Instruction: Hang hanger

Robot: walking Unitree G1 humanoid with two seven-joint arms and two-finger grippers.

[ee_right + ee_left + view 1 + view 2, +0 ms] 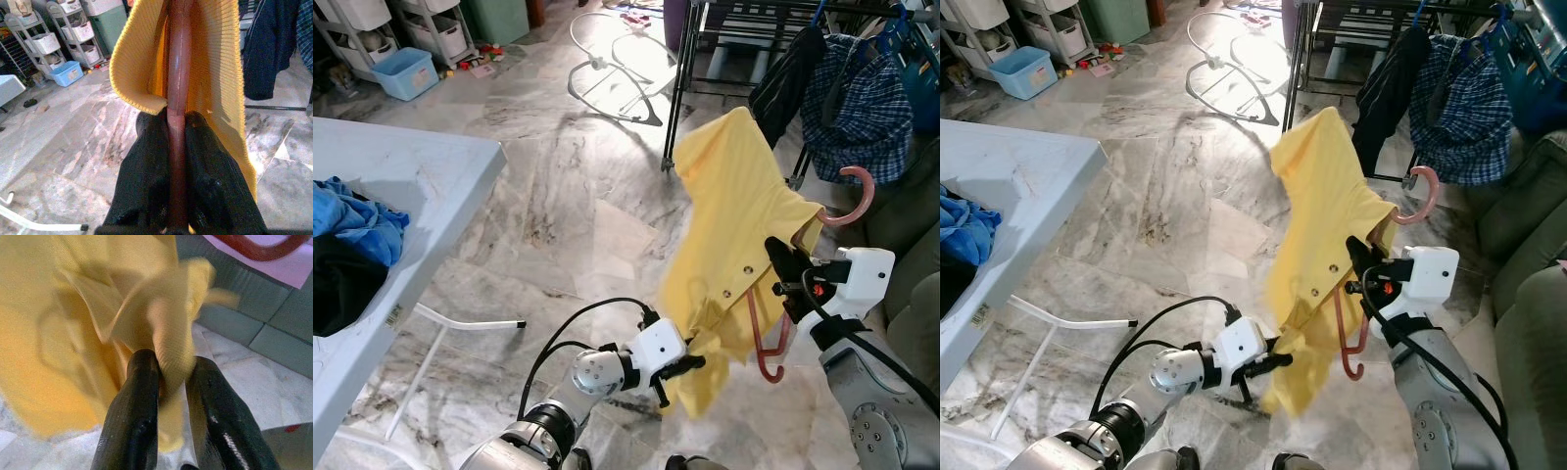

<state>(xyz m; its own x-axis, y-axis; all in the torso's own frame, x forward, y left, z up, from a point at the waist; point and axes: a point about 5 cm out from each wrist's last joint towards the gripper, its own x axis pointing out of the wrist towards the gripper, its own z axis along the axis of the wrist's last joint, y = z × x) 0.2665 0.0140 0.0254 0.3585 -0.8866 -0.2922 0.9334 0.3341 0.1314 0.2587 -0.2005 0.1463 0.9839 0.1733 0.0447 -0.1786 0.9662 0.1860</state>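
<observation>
Daylight pours from beyond my jaws, glaring white on the marble floor (607, 88). Just past my left fingers (132, 421) the yellow shirt (58, 333) blurs; my head views stay sharp.

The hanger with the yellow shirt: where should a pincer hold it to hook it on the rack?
Probably at the neck under the hook, where the right pincer already clamps the hanger. That leaves the curved hook clear above the yellow shirt; approach from below.

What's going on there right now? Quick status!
Right pincer shut on red hanger. Left pincer shut on yellow shirt, hem end. Shirt draped on hanger, not yet on clothes rack. Shirt between the pincers.
</observation>
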